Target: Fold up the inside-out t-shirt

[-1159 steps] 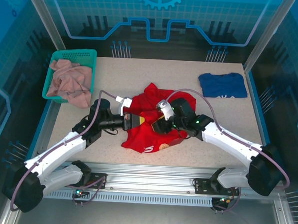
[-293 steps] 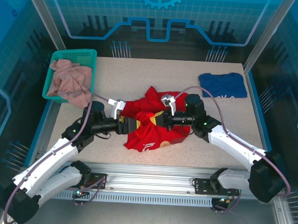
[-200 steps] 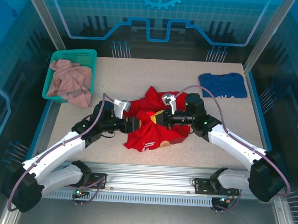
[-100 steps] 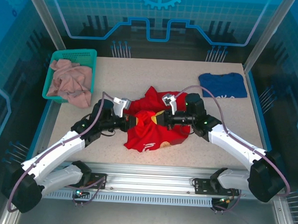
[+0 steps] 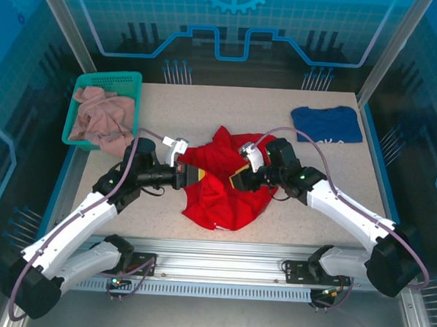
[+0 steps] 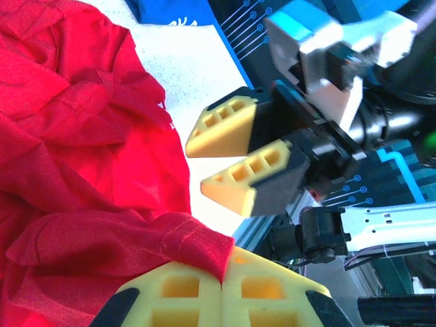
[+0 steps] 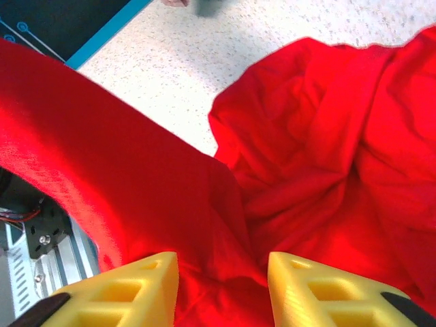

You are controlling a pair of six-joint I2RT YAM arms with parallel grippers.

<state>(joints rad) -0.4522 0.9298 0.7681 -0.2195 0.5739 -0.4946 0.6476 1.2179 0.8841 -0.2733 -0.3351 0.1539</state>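
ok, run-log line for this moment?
left gripper: shut on inside-out t-shirt fold | right gripper: open, over the cloth | shirt state: crumpled, not yet folded

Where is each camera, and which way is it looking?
Top external: above and behind the robot, looking down at the table; the left arm and right arm show, reaching into the red t-shirt.
Left wrist: on the left arm, looking along the left gripper, shut on a red fold, toward the open right gripper.
Right wrist: on the right arm, looking down past its parted yellow fingers at crumpled shirt.
Shared: top and left wrist both show the blue t-shirt.
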